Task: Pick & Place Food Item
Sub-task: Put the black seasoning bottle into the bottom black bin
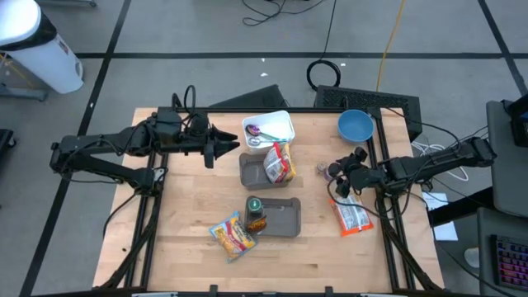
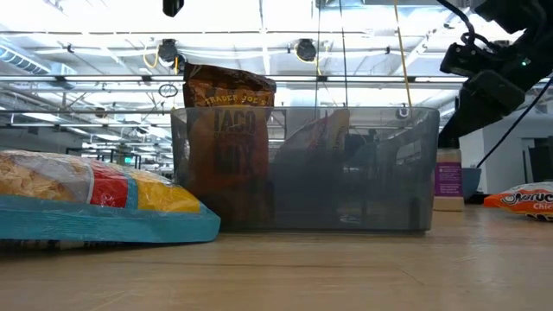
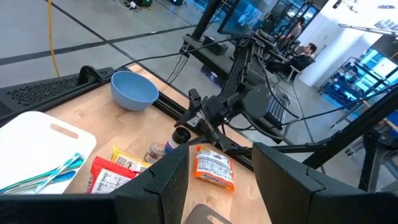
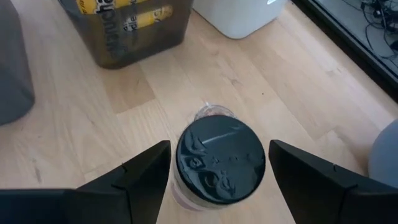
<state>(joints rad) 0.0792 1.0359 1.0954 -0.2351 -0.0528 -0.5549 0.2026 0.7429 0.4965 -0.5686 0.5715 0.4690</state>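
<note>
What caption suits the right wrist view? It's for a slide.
Right gripper open around a black-lidded jar standing on the wooden table.

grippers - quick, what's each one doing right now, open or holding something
Left gripper: open, empty, above the table near the white tray.
Right gripper: open, fingers either side of the black-lidded jar, not gripping it.

I see smoky translucent bin (image 2: 346, 173) centre on wooden worktop (image 2: 346, 268). Brown taco mix bag (image 2: 226, 138) upright at bin's left end, top poking above rim. Chip bag (image 2: 86, 199) lying flat at near left. Orange snack pack (image 2: 523, 199) far right. Purple-label jar (image 2: 448, 183) just beyond bin's right end. Dark arm (image 2: 492, 69) entering from upper right.
</note>
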